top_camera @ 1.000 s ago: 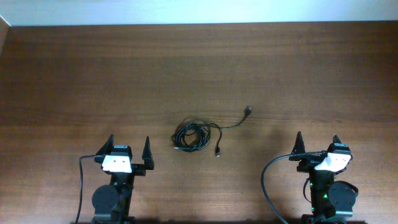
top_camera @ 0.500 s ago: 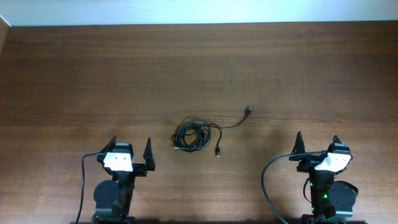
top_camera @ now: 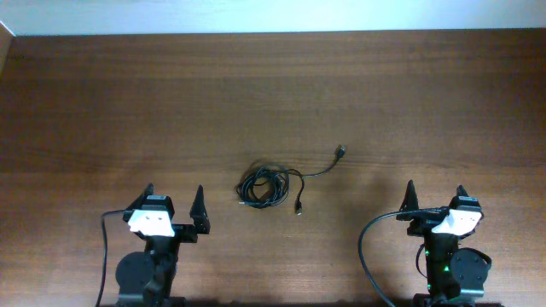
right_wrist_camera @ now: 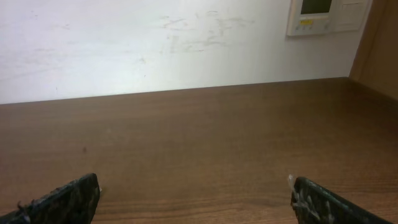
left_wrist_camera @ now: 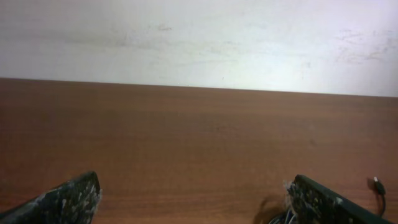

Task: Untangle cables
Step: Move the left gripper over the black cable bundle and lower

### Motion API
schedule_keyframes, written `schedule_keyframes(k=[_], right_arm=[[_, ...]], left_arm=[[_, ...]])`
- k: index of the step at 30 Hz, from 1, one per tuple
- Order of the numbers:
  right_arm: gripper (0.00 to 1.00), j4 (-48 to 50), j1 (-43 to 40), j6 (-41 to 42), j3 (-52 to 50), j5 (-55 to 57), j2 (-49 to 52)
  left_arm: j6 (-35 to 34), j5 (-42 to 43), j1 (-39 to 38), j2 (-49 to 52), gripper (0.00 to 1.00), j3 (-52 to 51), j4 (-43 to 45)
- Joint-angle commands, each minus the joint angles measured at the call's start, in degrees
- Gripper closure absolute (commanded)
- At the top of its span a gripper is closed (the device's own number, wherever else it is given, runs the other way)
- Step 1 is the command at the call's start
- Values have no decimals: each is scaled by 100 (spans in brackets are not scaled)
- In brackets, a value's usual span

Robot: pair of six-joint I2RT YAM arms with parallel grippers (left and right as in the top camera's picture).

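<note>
The cables [top_camera: 263, 187] lie in a small black tangled coil at the middle of the wooden table, one plug end [top_camera: 340, 153] trailing off to the upper right and another plug [top_camera: 299, 208] below the coil. My left gripper [top_camera: 174, 195] stands open near the front edge, left of the coil and apart from it. Its wrist view shows a bit of the coil at the bottom edge and a plug end at the right edge. Open as well, my right gripper [top_camera: 435, 192] waits at the front right, empty, with no cable in its wrist view.
The wooden table [top_camera: 128, 102] ends at a pale wall [left_wrist_camera: 199, 37] at the back. A thick black wire [top_camera: 368, 247] loops from the right arm's base, and another [top_camera: 107, 256] from the left base. A wall panel [right_wrist_camera: 323, 15] shows in the right wrist view.
The left arm has shifted slightly left and up the table from its earlier place. The right arm and the cables have stayed still.
</note>
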Motion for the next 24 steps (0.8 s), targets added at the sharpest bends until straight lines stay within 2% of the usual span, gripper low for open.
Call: schedule_keyframes(k=[1, 6, 11, 15, 18, 19, 20, 24], right_arm=[[2, -15, 35, -20, -46, 107, -26], [2, -15, 35, -20, -46, 107, -26], [2, -15, 35, -20, -46, 107, -26], [2, -15, 35, -20, -46, 107, -26], [2, -15, 35, -20, -46, 107, -26], [2, -15, 35, -20, -46, 107, -26], [2, -15, 35, -20, -46, 107, -26], [2, -15, 35, -20, -46, 107, -26]], left_arm=[[-55, 63, 9, 238, 1, 385, -142], [-55, 321, 9, 1248, 1, 820, -210], [-52, 426, 9, 2264, 1, 1631, -866], [-55, 645, 9, 2721, 1, 2129, -1064], [-52, 710, 9, 3351, 1, 3003, -1873], [-50, 879, 9, 3687, 1, 3545, -2380], [-52, 1491, 9, 4022, 1, 4085, -2774], [-57, 2632, 9, 4371, 1, 4293, -2820]])
